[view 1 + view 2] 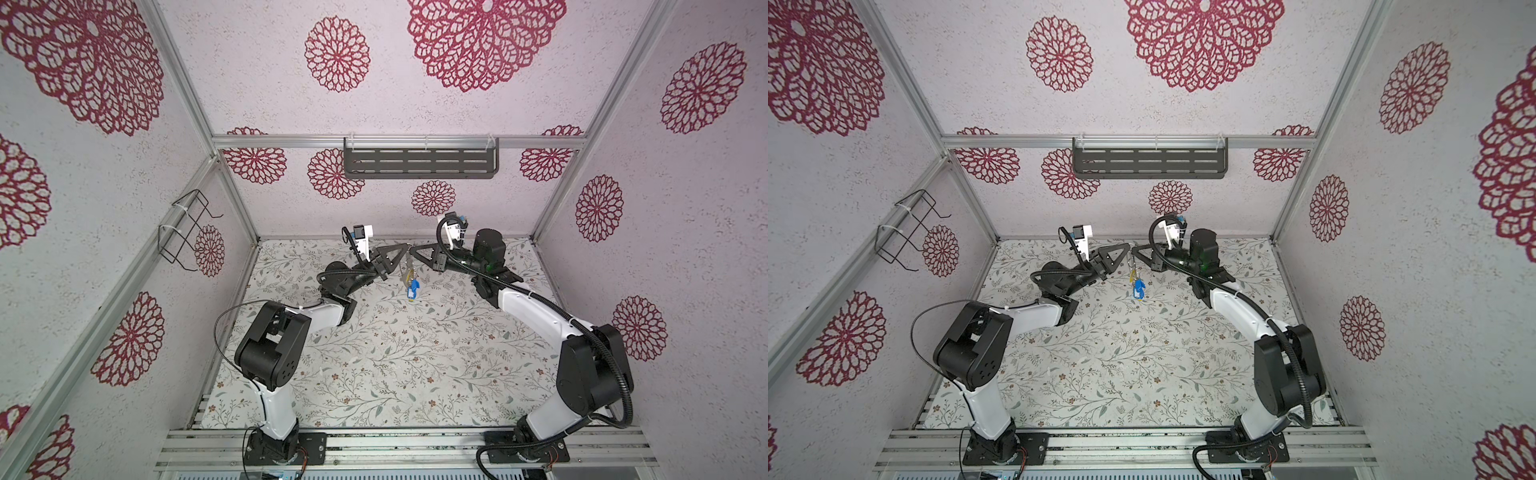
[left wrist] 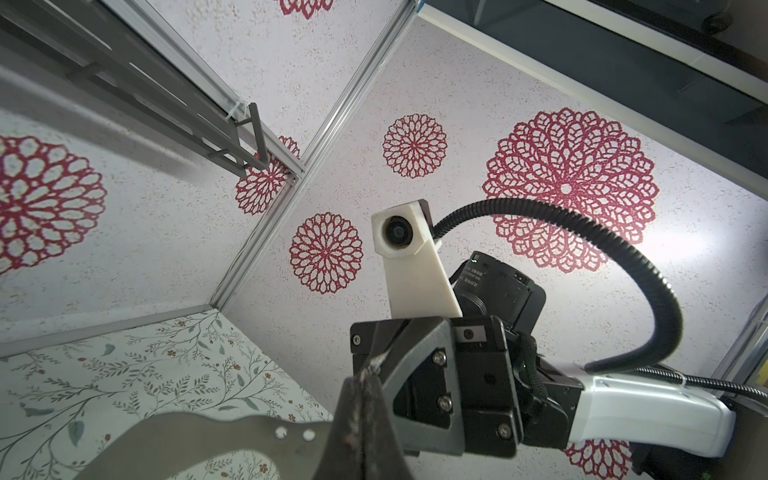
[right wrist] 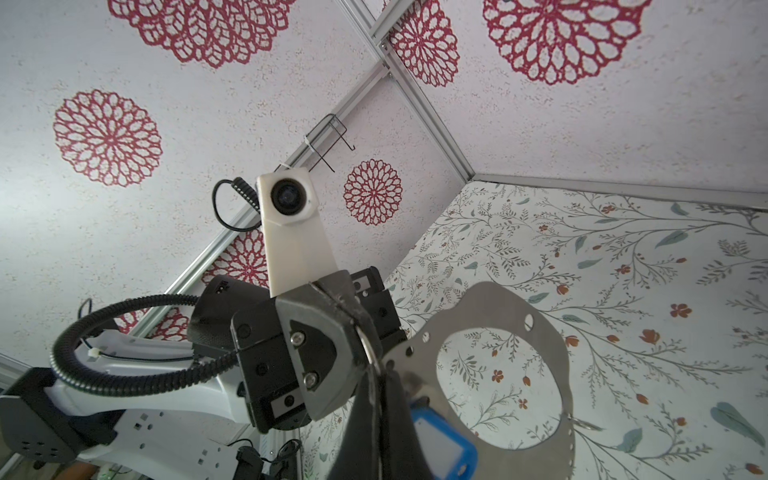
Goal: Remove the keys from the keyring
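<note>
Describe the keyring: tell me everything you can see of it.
The keyring is a thin, flat grey metal plate with a wide central hole, a wavy rim and small holes punched near the edge. It is held in the air, tilted, and the table shows through its hole. The left gripper pinches its rim; the right gripper is shut right beside that spot. A small split ring hangs in one rim hole, and a blue tag lies close by the right gripper.
</note>
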`<state>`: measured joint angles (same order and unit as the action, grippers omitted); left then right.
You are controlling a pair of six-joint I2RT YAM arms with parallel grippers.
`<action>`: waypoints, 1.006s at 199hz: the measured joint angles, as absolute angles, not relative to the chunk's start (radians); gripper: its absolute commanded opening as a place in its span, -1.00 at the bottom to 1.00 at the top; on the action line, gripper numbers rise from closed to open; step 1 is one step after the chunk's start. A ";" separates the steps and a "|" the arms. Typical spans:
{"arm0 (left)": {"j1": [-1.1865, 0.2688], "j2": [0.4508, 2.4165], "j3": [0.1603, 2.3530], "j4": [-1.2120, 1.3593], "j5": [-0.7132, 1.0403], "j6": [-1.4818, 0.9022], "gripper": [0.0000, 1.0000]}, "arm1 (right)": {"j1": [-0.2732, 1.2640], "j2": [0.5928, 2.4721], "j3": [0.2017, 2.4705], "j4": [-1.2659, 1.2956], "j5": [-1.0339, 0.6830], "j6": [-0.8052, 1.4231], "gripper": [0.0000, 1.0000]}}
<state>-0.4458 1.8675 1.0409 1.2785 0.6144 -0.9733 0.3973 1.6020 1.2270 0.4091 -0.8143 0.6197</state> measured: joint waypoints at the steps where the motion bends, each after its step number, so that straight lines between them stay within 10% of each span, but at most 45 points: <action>1: -0.445 1.868 1.041 1.278 0.614 -0.972 -0.62 | 0.398 1.602 1.227 0.407 -0.813 0.617 -1.00; 99: -0.343 1.838 0.862 1.285 0.673 -0.790 -0.52 | 0.532 1.586 1.345 -0.109 -0.451 0.050 -1.00; 200: -0.322 1.773 0.820 1.137 0.807 -0.535 -0.29 | 0.535 1.522 1.201 -0.076 -0.384 -0.254 -1.00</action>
